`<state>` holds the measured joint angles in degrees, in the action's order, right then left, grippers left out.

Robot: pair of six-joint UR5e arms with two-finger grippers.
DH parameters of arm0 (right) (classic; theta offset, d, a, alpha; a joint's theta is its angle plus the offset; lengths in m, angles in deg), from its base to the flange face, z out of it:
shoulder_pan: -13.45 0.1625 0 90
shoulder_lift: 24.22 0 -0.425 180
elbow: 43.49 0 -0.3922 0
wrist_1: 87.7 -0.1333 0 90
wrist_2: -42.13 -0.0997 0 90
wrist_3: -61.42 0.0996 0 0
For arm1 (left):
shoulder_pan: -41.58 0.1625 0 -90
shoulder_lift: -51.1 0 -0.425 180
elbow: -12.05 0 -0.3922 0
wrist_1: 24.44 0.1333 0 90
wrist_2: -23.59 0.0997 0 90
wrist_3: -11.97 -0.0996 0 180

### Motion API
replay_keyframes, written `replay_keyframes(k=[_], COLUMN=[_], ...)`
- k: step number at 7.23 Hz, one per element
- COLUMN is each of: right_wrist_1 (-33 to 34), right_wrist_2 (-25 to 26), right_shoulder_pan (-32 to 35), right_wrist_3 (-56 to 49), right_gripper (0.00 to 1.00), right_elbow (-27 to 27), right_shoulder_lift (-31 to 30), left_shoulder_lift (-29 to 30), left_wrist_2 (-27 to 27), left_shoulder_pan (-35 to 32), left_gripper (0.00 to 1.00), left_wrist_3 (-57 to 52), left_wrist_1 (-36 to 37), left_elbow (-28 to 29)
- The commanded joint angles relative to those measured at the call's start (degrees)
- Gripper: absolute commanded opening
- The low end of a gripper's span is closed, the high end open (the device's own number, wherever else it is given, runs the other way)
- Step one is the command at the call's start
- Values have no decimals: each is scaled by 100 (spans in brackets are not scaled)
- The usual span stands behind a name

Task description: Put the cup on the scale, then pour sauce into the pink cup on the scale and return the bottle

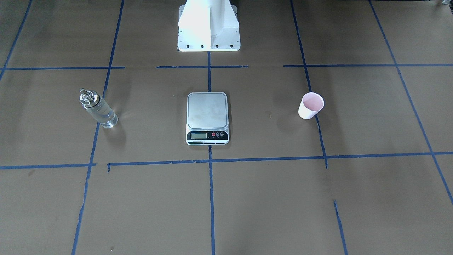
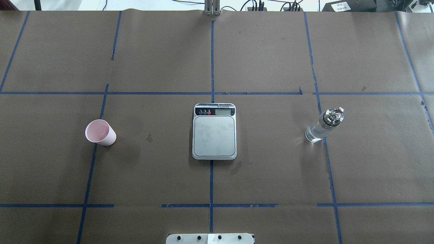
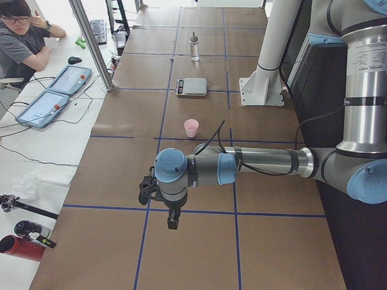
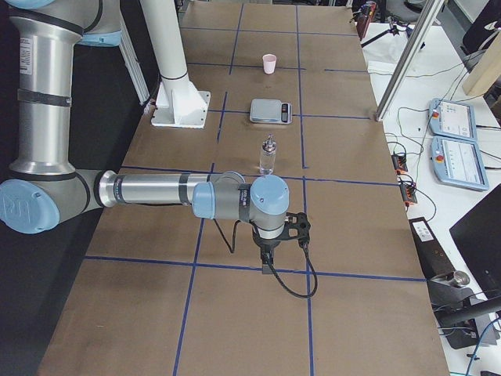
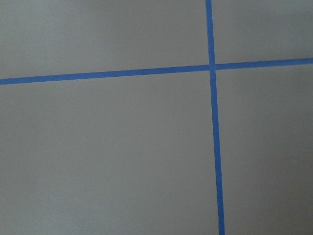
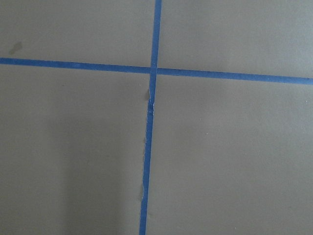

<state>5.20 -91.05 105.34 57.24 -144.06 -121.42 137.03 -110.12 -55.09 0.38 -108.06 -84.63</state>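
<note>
The pink cup (image 1: 311,105) stands upright on the brown table, on my left side (image 2: 100,132). The scale (image 1: 207,117) lies at the table's middle (image 2: 214,135) with a bare steel platform. The clear glass bottle (image 1: 98,108) with its metal spout stands on my right side (image 2: 323,125). My left gripper (image 3: 172,221) hangs over the table's left end, well short of the cup (image 3: 191,127). My right gripper (image 4: 267,263) hangs over the right end, short of the bottle (image 4: 268,154). I cannot tell whether either is open. Both wrist views show only paper and blue tape.
The white robot pedestal (image 1: 208,26) stands behind the scale. Blue tape lines (image 2: 211,61) divide the table into squares. An operator (image 3: 21,36) sits beside the table with two teach pendants (image 3: 54,90). A metal post (image 3: 91,42) stands at that edge.
</note>
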Motion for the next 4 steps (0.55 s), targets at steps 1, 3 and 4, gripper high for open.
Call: replay_keyframes(k=[1, 3, 4], right_wrist_1=[-44, -280, -281], right_wrist_2=[-6, -15, -50], right_shoulder_pan=[-5, -5, -5], right_wrist_3=[4, 39, 40], right_gripper=[100, 100, 100], right_elbow=[-6, 20, -6], right_shoulder_lift=[0, 0, 26], left_shoulder_lift=[46, 20, 11], left_wrist_2=[-6, -59, -59], left_shoulder_pan=[0, 0, 0], left_gripper=[100, 100, 100], left_wrist_3=[-28, -28, -28], left_wrist_1=[-32, -171, -442], left_elbow=[-139, -184, -166])
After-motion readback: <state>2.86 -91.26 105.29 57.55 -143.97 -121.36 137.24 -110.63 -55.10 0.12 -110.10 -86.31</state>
